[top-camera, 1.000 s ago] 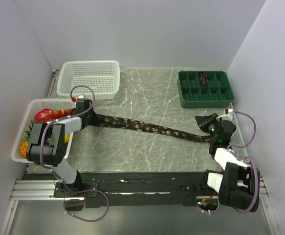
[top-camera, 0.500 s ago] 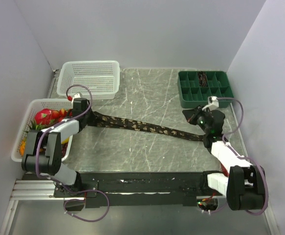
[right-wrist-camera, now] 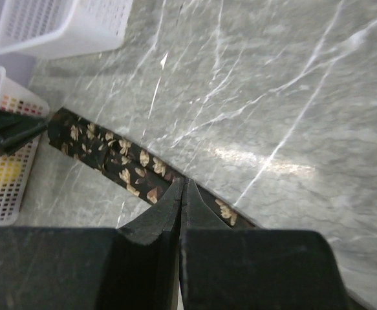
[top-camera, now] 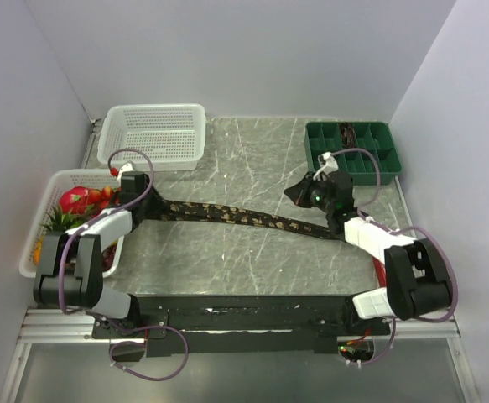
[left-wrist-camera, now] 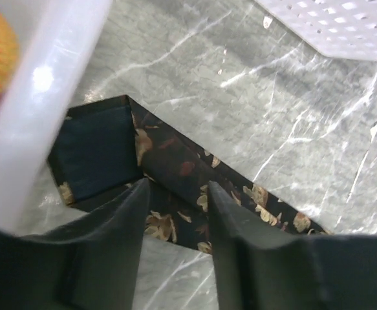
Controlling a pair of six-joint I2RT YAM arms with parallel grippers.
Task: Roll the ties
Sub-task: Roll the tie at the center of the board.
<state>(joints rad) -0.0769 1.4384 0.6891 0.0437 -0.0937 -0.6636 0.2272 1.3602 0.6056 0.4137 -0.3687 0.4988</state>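
Note:
One dark tie with a tan leaf pattern lies stretched flat across the table from left to right. My left gripper is open at its wide left end. In the left wrist view the gripper straddles the tie, whose tip is folded over to show its dark lining. My right gripper is shut and hovers above the tie's right part. In the right wrist view the gripper's jaws are pressed together with no fabric seen between them, and the tie passes beneath.
An empty white basket stands at the back left. A second white basket with fruit sits at the left edge, close to my left gripper. A green compartment tray stands at the back right. Walls close in both sides.
My right gripper has moved left and away from me, from the tie's right end to above its right part. My left gripper has shifted slightly left and back; the tie's right end has drawn in a little.

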